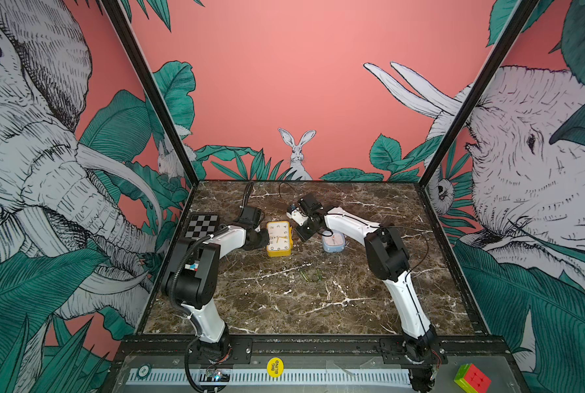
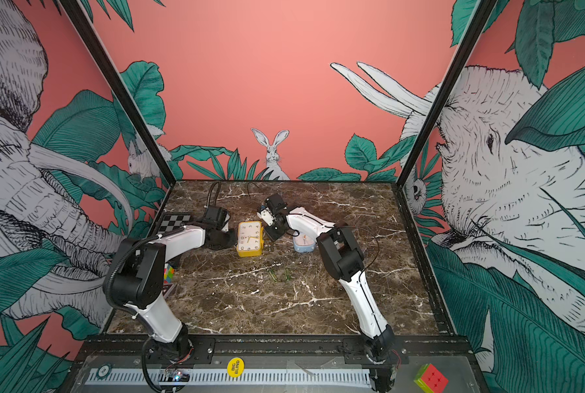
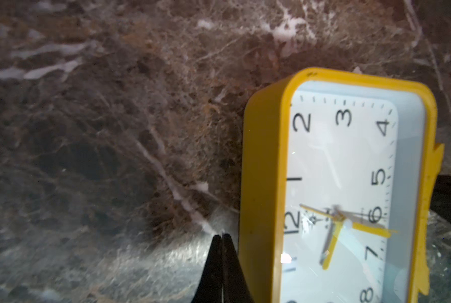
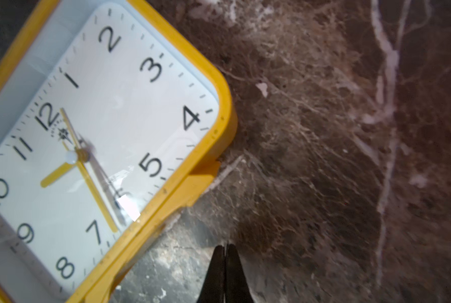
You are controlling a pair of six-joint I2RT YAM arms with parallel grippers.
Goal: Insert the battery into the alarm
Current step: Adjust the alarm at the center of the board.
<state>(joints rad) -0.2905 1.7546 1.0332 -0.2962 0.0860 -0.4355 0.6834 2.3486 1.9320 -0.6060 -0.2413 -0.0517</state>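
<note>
A yellow alarm clock (image 1: 278,238) (image 2: 249,238) lies face up on the marble table, in both top views. My left gripper (image 1: 265,239) (image 3: 222,236) rests shut and empty against the clock's left side (image 3: 261,183). My right gripper (image 1: 298,234) (image 4: 225,246) is also shut with nothing in it, low over the table just right of the clock (image 4: 101,147). Two slim green batteries (image 1: 311,275) (image 2: 280,275) lie loose on the marble nearer the front, away from both grippers. A smaller blue alarm clock (image 1: 333,242) (image 2: 304,244) sits under the right forearm.
A checkerboard card (image 1: 202,225) lies at the table's left edge behind the left arm. A colour cube (image 2: 169,274) sits by the left arm's elbow. On the front ledge are a yellow disc (image 1: 274,366) and another cube (image 1: 472,379). Printed walls close three sides.
</note>
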